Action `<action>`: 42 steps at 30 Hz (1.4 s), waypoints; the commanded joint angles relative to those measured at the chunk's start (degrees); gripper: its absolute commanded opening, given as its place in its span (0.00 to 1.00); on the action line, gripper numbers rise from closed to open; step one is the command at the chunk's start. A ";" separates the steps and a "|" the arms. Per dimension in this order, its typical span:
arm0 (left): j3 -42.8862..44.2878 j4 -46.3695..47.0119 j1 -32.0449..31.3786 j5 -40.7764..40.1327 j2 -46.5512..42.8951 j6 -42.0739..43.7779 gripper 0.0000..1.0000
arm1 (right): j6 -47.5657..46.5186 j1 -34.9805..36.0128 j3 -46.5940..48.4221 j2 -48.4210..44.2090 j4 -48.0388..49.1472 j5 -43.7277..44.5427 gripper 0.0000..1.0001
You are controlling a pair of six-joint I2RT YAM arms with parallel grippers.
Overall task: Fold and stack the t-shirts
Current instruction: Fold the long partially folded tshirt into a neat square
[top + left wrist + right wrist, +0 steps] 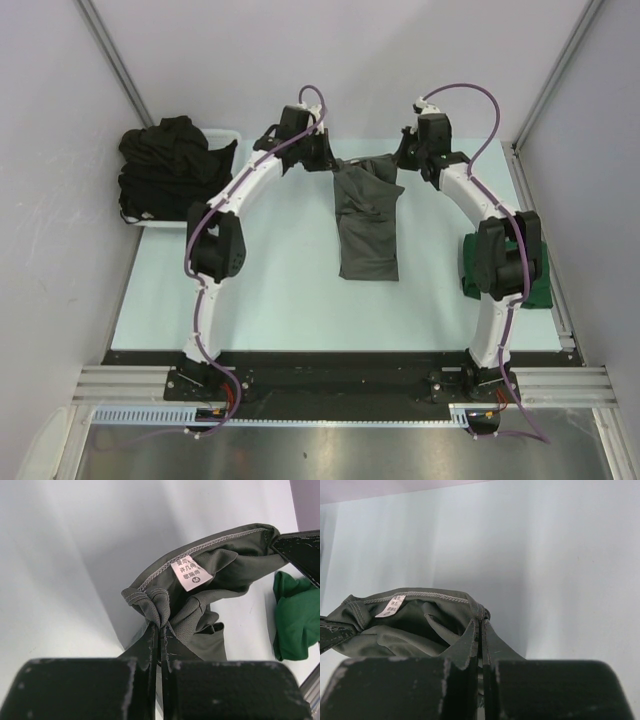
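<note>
left gripper [160, 628], right gripper [481, 624] — both pinching grey t-shirt [368, 232]

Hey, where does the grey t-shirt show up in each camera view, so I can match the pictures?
Top external: the grey t-shirt is at the centre, a little toward the far side.
Left wrist: centre and right, bunched, collar uppermost.
Right wrist: lower left, collar seam along its top.
Shared landmark: the white neck label, seen in both wrist views but only as a small pale spot from above.
</note>
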 commanded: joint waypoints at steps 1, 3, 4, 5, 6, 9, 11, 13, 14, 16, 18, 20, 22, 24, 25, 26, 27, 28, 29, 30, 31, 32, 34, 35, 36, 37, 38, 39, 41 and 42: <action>-1.72 0.24 -0.75 1.61 -5.79 1.17 0.00 | 1.19 0.61 -0.73 -4.75 0.46 0.06 0.00; -3.57 0.24 -0.92 1.87 -6.76 1.17 0.00 | 1.63 0.79 -0.21 -4.84 -1.82 0.23 0.00; -4.27 0.24 -1.10 1.87 -7.64 1.25 0.00 | 1.81 0.87 0.23 -4.84 -2.70 0.76 0.00; -5.93 0.33 -1.19 1.87 -8.17 1.34 0.00 | 1.90 0.87 0.41 -4.93 -3.50 1.02 0.00; -6.90 0.42 -1.36 2.05 -8.78 1.34 0.00 | 1.81 1.05 0.58 -4.93 -5.16 1.20 0.00; -10.68 0.77 -2.06 2.05 -10.89 1.61 0.00 | 1.72 1.22 0.41 -5.28 -7.62 2.17 0.00; -13.50 1.21 -2.33 2.05 -12.47 1.69 0.00 | 1.63 1.05 0.32 -5.45 -9.55 2.43 0.00; -15.95 1.65 -2.42 2.05 -13.79 1.78 0.00 | 1.55 0.96 0.24 -5.63 -10.62 2.69 0.00; -16.40 1.56 -2.51 2.31 -14.06 1.87 0.00 | 1.55 0.96 0.23 -5.72 -11.84 2.70 0.00; -17.28 1.13 -2.51 2.40 -14.67 2.05 0.00 | 1.55 0.79 0.41 -5.81 -13.08 2.61 0.00; -18.07 0.95 -2.59 2.58 -15.03 2.40 0.00 | 1.63 0.61 0.67 -5.63 -14.92 2.00 0.00; -18.60 0.86 -2.59 2.66 -15.73 2.40 0.00 | 1.98 0.44 1.02 -5.37 -16.85 1.56 0.00; -19.13 0.51 -2.77 3.02 -16.08 2.31 0.00 | 2.25 0.26 1.03 -5.19 -17.91 0.32 0.00; -19.48 0.07 -2.95 3.02 -16.43 2.40 0.00 | 2.51 0.17 0.94 -5.02 -19.14 -0.81 0.00; -19.66 -0.19 -3.03 3.10 -16.70 2.40 0.00 | 2.69 0.17 0.85 -5.02 -19.50 -1.17 0.00; -19.83 -0.37 -3.12 3.10 -16.87 2.31 0.00 | 2.77 0.17 0.94 -5.02 -20.46 -1.61 0.00; -20.53 -0.28 -3.38 3.10 -17.48 2.31 0.00 | 3.21 0.00 0.94 -4.93 -20.90 -2.66 0.00; -20.71 -0.54 -3.56 3.37 -17.66 2.31 0.00 | 3.22 0.08 0.85 -5.01 -21.17 -3.28 0.00; -20.89 -0.81 -3.74 3.28 -18.01 2.31 0.00 | 3.56 0.00 0.76 -5.10 -21.87 -3.89 0.00; -21.41 -0.81 -4.17 3.28 -18.54 2.40 0.00 | 3.65 -0.09 0.59 -5.45 -22.22 -4.59 0.00; -21.68 -1.16 -4.44 3.28 -18.72 2.48 0.00 | 3.65 -0.01 0.41 -5.63 -22.40 -4.95 0.00; -21.94 -1.34 -4.53 3.11 -18.98 2.48 0.00 | 3.74 0.00 0.41 -5.89 -22.92 -5.21 0.00; -23.26 -0.99 -4.97 3.54 -19.59 2.22 0.00 | 3.57 0.17 -0.12 -6.77 -23.01 -5.74 0.00; -23.70 -0.81 -5.14 3.63 -19.86 1.87 0.00 | 3.57 0.17 -0.29 -6.95 -23.36 -5.74 0.00; -24.48 -0.55 -5.40 3.63 -20.04 1.78 0.00 | 3.48 0.26 -0.55 -7.30 -23.37 -6.09 0.00; -24.75 -0.29 -5.49 3.72 -20.30 1.69 0.00 | 3.48 0.26 -0.90 -7.74 -23.37 -6.01 0.00; -24.93 -0.28 -5.67 3.63 -20.30 1.61 0.00 | 3.39 0.26 -0.82 -7.91 -23.63 -6.18 0.00; -25.19 -0.46 -6.02 3.72 -20.48 1.61 0.00 | 3.30 0.26 -0.82 -8.18 -23.98 -6.09 0.00; -25.46 -0.55 -6.37 3.81 -20.74 1.52 0.00 | 3.30 0.17 -0.56 -8.62 -24.86 -6.27 0.00; -25.98 -0.37 -6.46 3.81 -20.83 1.52 0.00 | 3.22 0.17 -0.73 -8.97 -25.12 -6.36 0.00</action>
